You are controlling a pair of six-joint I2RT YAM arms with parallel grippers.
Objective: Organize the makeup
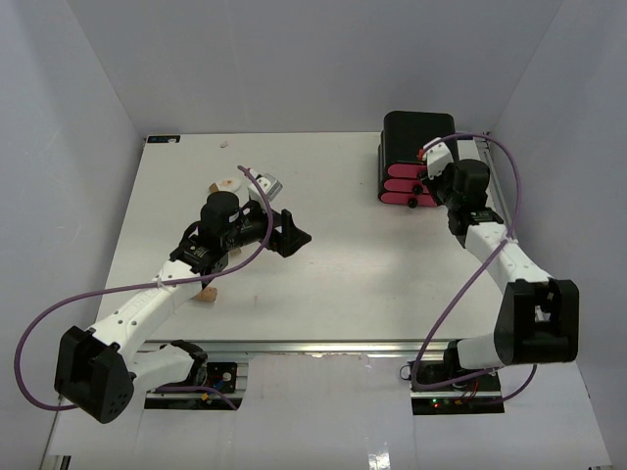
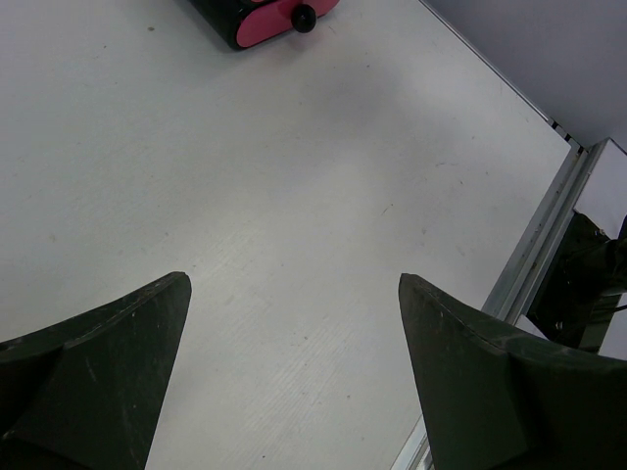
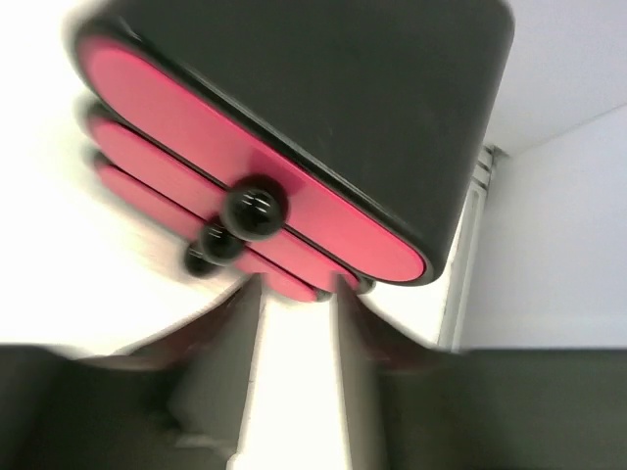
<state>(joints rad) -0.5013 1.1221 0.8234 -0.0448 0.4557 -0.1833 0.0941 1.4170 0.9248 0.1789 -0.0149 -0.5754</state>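
Little seems done yet. On the counter [image 1: 343, 284] the oval piece [image 1: 228, 183] lies loose at 10 o'clock and the cork [image 1: 206, 294] at 8. The left jaws are spread wide and empty. The right jaws, slightly apart, hold nothing; they face the box [image 1: 416, 137] at 1 o'clock, whose drawers [image 3: 245, 166] look shut.

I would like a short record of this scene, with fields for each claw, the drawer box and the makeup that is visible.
left claw: open wide, empty, over bare table
right claw: slightly open, holding nothing, close in front of the pink drawers
drawer box: black, rear right of the table, three pink drawers with black knobs
makeup seen: beige-white oval piece at rear left; tan cylinder beside the left arm
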